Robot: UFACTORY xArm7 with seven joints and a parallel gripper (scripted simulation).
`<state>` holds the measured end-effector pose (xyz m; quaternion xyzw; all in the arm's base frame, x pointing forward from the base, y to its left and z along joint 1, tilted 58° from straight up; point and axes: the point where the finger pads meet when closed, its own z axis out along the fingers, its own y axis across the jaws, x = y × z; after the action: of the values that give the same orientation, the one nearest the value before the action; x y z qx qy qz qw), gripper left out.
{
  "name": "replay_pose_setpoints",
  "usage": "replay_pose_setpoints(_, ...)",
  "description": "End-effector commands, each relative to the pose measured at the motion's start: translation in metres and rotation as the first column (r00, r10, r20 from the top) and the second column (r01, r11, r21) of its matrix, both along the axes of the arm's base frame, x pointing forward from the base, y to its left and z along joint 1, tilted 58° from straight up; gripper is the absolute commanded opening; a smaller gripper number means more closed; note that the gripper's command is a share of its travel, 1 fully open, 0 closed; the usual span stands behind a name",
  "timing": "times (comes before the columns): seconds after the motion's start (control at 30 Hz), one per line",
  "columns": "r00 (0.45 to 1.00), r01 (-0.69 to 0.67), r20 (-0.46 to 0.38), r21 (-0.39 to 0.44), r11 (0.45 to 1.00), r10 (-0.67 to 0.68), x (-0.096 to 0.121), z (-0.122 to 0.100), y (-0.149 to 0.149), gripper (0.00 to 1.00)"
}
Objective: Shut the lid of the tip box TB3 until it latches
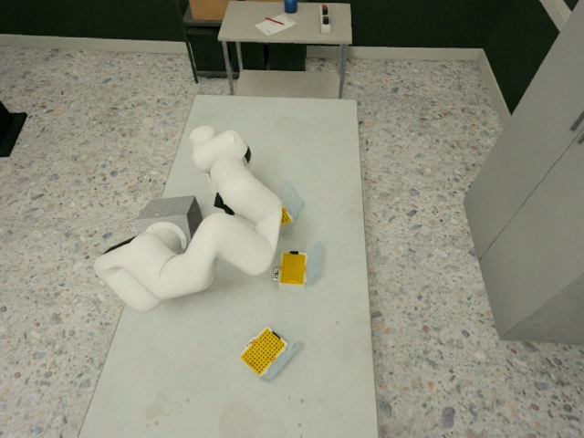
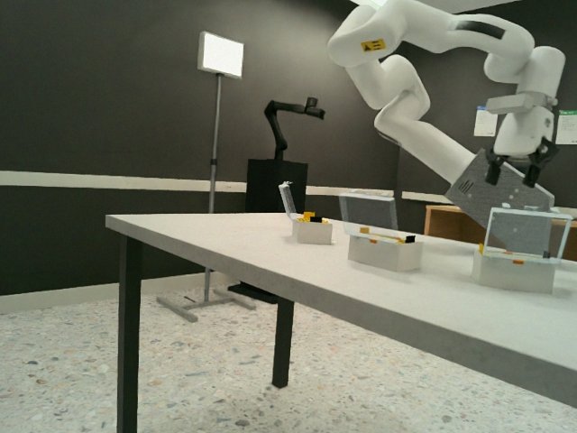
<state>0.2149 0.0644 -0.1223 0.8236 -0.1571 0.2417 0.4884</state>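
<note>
Fingers (image 2: 492, 171) of the gripper (image 2: 514, 173) stand at full spread with nothing between them; I see both black fingertips pointing down in the exterior view, above and behind the raised lid (image 2: 526, 231) of the tip box (image 2: 512, 272) nearest that camera, clear of it. From the top view I can see only part of the gripper, since the white arm (image 1: 235, 188) covers the rest along with most of that same box (image 1: 286, 216), the farthest from this camera.

I cannot read any label, so I cannot tell which box is TB3. Three tip boxes stand flat on the white bench (image 1: 226, 368), all with clear lids open:
- Middle box (image 1: 292, 269): yellow tip rack exposed, lid (image 1: 314, 263) on its right side, just beside the arm's elbow.
- Near box (image 1: 262, 350): well apart from the others, turned at an angle, lid (image 1: 283, 361) laid back.

The arm rises from a grey base block (image 1: 167, 214) at the bench's left edge.
</note>
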Motion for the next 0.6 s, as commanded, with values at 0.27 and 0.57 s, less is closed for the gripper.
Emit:
replay_pose_setpoints(0.27, 1.000, -0.007, -0.008, 0.002, 1.000, 0.007, -0.014, -0.025, 0.017, 1.00)
replay_pose_setpoints(0.57, 1.000, -0.007, -0.008, 0.002, 1.000, 0.007, -0.013, -0.041, -0.008, 1.00)
